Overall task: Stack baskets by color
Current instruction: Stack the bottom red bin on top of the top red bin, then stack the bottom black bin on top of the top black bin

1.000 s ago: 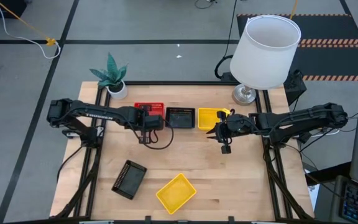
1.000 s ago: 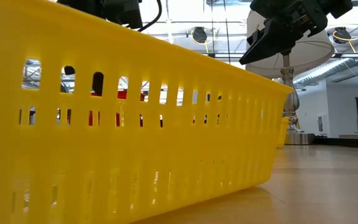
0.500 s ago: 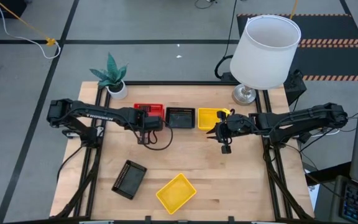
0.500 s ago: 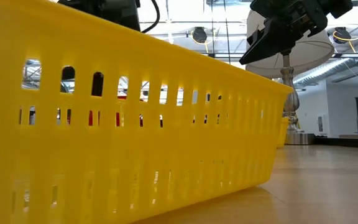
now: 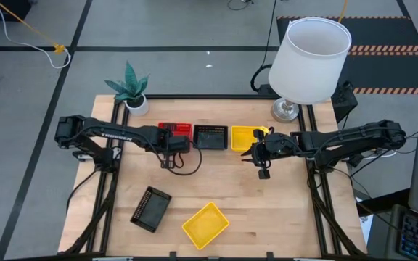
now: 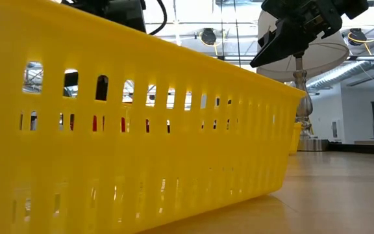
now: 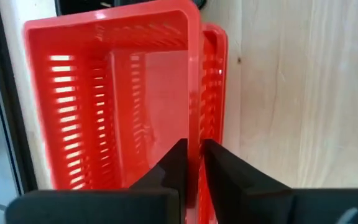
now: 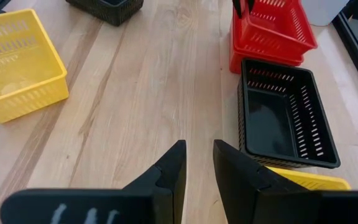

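From above, you see the left hand [image 5: 171, 142] over the red baskets [image 5: 174, 129] at the far edge of the surface [image 5: 281, 217], beside a black basket [image 5: 210, 135] and a yellow basket [image 5: 247, 137]. One black basket [image 5: 151, 208] and one yellow basket [image 5: 205, 224] wait near the front edge.

In the left wrist view, its fingers [image 7: 173, 165] sit on either side of the upper red basket's wall, almost together.

In the right wrist view, the right hand [image 8: 197, 163] hangs empty, fingers slightly apart.

Red baskets [image 5: 174, 129], black basket [image 5: 210, 135], yellow basket [image 5: 247, 137] in a row; black [image 5: 151, 208], yellow [image 5: 205, 224] loose.
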Available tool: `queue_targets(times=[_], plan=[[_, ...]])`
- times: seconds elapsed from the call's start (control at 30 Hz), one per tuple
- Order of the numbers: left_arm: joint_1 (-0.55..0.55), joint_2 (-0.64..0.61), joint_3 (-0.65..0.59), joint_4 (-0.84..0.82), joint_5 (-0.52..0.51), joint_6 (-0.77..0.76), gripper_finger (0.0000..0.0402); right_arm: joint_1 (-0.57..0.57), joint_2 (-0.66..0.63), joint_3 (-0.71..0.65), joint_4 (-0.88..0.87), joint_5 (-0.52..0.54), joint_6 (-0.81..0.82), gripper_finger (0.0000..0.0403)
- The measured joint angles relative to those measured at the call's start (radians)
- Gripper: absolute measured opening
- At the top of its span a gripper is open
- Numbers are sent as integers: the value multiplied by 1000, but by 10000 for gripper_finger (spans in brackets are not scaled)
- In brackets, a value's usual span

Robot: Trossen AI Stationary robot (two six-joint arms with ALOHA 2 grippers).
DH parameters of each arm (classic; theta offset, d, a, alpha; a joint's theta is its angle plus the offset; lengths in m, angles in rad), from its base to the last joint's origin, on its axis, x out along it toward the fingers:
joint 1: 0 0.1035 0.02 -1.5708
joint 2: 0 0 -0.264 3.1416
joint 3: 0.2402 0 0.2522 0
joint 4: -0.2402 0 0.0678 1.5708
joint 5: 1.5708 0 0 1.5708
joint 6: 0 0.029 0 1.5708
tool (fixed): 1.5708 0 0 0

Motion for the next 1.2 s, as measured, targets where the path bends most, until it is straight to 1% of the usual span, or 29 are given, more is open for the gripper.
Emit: queue_targets(times=[0.4,0.53,0.7,0.83,1.0,1.2], plan=[[0,0,0,48,-9,-20,67,0,0,0,0,0,0,73],[0,0,0,48,-34,-42,90,0,0,0,0,0,0,73],[0,0,0,48,-35,-75,127,0,0,0,0,0,0,73],[-8,0,0,46,-35,-84,148,0,0,0,0,0,1,73],[-26,0,4,35,-35,-103,152,0,0,0,0,0,1,73],[-54,-1,48,10,-27,-121,152,0,0,0,0,0,23,73]])
